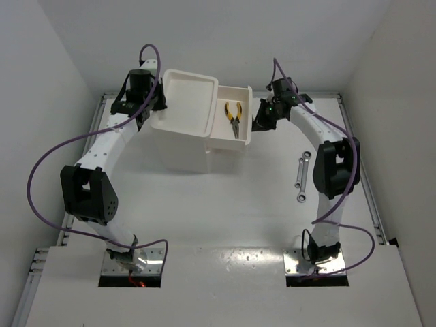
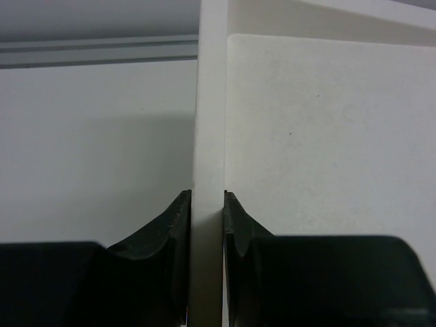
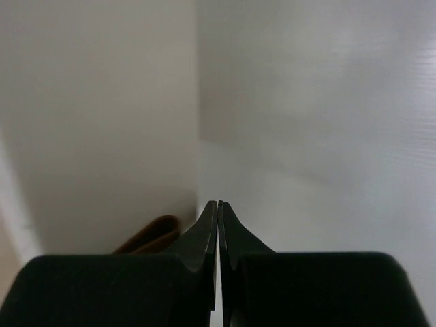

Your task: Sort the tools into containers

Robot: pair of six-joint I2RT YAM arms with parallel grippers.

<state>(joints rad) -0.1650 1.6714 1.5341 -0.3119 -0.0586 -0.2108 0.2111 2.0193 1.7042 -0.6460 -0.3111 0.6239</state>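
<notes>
Top view: the left gripper [image 1: 155, 105] clamps the container [image 1: 178, 153] by its tray edge. The right gripper [image 1: 258, 125], closed on nothing, sits at the front of the open drawer [image 1: 219, 128], which holds the pliers [image 1: 234, 117] and lies leftward of it. The wrenches [image 1: 304, 170] lie beside the right arm.

Left wrist: fingers [image 2: 174, 228] pinch the rim [image 2: 208, 122].

Right wrist: jaws together, the knob [image 3: 153, 235] just to their left.

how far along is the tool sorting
Done: the yellow-handled pliers lie in the pulled-out white drawer. In hand: the left gripper clamps the white plastic box unit's rim; the right gripper shut, empty, beside the drawer's red-brown knob. Left: two slim silver wrenches on the table.
</notes>
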